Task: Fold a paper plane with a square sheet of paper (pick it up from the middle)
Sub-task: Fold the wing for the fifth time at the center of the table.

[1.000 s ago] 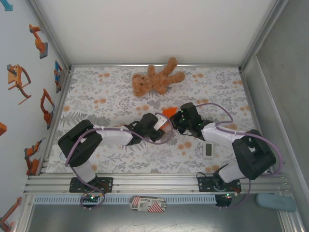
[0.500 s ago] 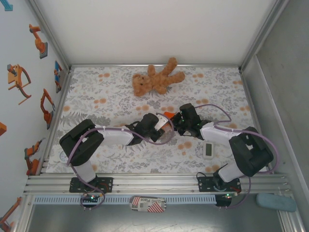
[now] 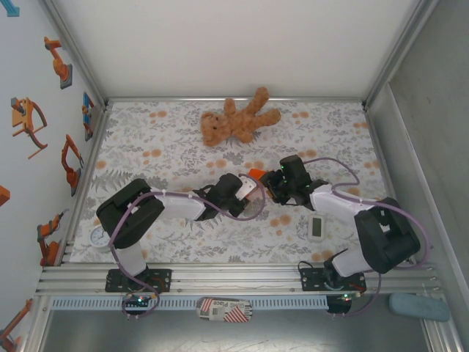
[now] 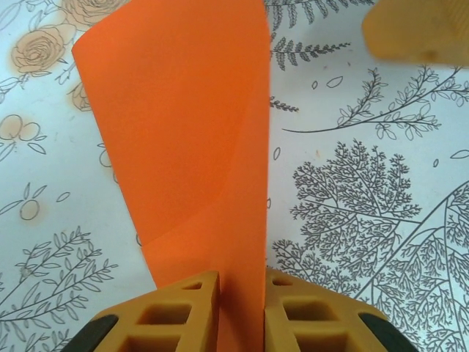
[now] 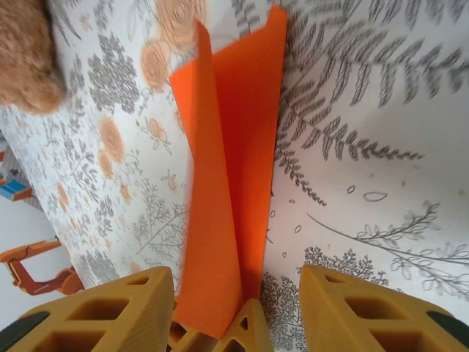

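Observation:
The orange sheet of paper (image 4: 183,147) is folded lengthwise and stands on edge above the flowered table. My left gripper (image 4: 242,282) is still closing around its lower end. In the top view only a small orange corner (image 3: 256,174) peeks out between the two wrists. My right gripper (image 5: 234,282) is open, its fingers (image 5: 110,308) spread wide either side of the paper (image 5: 231,169) without touching it. The tip of the left gripper's fingers (image 5: 245,330) sits between them. The right gripper's finger (image 4: 418,29) shows at the left wrist view's upper right.
A brown teddy bear (image 3: 238,121) lies at the back of the table, its fur (image 5: 22,51) close to the right wrist. A small white gadget (image 3: 316,226) lies beside the right forearm. A round white dial (image 3: 97,237) sits near the left edge.
The left gripper has barely shifted at the paper. The right gripper has shifted slightly right and stays around it. Less orange shows from above.

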You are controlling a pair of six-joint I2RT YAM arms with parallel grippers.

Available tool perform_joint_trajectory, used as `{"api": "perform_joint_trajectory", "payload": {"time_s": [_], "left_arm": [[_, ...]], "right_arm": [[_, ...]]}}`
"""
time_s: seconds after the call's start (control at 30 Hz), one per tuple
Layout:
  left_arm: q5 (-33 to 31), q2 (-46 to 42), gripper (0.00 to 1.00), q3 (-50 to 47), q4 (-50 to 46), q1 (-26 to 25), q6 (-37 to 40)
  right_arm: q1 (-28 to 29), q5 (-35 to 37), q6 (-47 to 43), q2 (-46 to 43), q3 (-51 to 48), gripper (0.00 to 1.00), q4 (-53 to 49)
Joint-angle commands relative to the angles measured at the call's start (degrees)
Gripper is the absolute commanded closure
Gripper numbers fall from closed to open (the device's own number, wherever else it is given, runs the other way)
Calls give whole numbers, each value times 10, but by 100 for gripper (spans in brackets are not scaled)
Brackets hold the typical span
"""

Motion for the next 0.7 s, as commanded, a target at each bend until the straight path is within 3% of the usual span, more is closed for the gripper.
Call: {"api": "perform_joint_trajectory", "payload": {"time_s": [0.0, 0.67], "left_arm": [[25, 7, 80, 6, -9, -3, -5], [200, 25, 82, 57, -95, 50, -59]], "right_arm": [[-14, 32, -32, -30, 14, 52, -49], [-33, 73, -126, -80, -15, 49, -97]]}}
